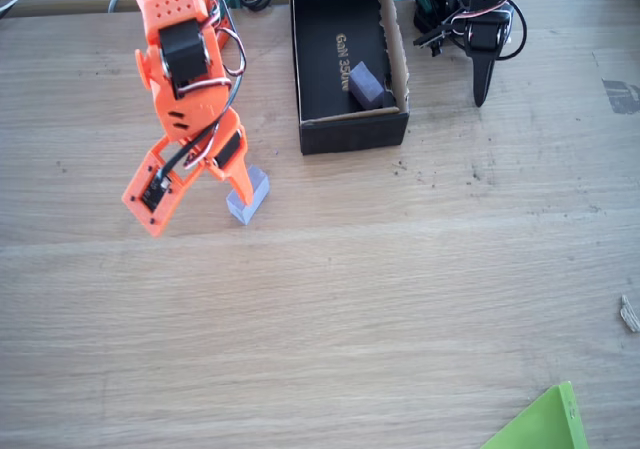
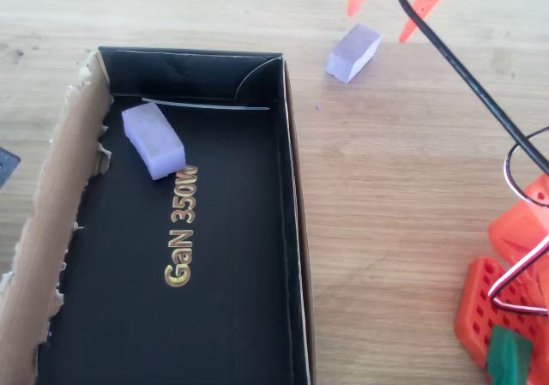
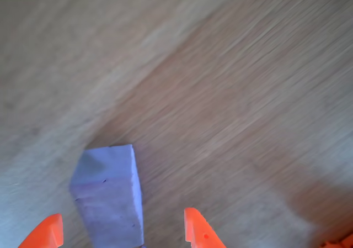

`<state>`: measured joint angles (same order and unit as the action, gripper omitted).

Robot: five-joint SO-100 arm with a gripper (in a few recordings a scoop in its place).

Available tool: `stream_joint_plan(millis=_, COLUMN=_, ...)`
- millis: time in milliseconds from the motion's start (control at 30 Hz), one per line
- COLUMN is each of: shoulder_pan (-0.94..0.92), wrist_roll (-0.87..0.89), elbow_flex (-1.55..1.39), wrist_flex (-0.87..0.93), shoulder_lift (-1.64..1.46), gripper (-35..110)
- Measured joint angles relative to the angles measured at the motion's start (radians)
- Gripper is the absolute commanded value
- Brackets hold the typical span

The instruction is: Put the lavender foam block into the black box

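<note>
The lavender foam block (image 1: 247, 194) lies on the wooden table, left of and in front of the black box (image 1: 352, 132). My orange gripper (image 1: 198, 221) hangs open just above it. In the wrist view the lavender foam block (image 3: 110, 195) sits between the orange fingertips (image 3: 194, 228), closer to the left one, and neither tip touches it. From overhead, the block (image 2: 352, 52) lies just below the gripper (image 2: 383, 16), to the left of the box (image 2: 292, 231). A darker purple block (image 2: 153, 139) rests inside the box near its end wall.
The box's right wall (image 2: 51, 231) is torn raw cardboard, and gold lettering (image 2: 181, 231) marks its floor. A green sheet corner (image 1: 545, 424) pokes in at the front right. Open tabletop (image 1: 400, 299) spreads in front of the box.
</note>
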<state>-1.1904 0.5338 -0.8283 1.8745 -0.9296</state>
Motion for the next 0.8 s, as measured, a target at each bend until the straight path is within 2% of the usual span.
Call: stream_joint_plan(millis=800, shoulder_pan=0.043, wrist_roll=-0.015, elbow_flex=0.018, wrist_flex=-0.049, shoulder_lift=0.071, gripper=29)
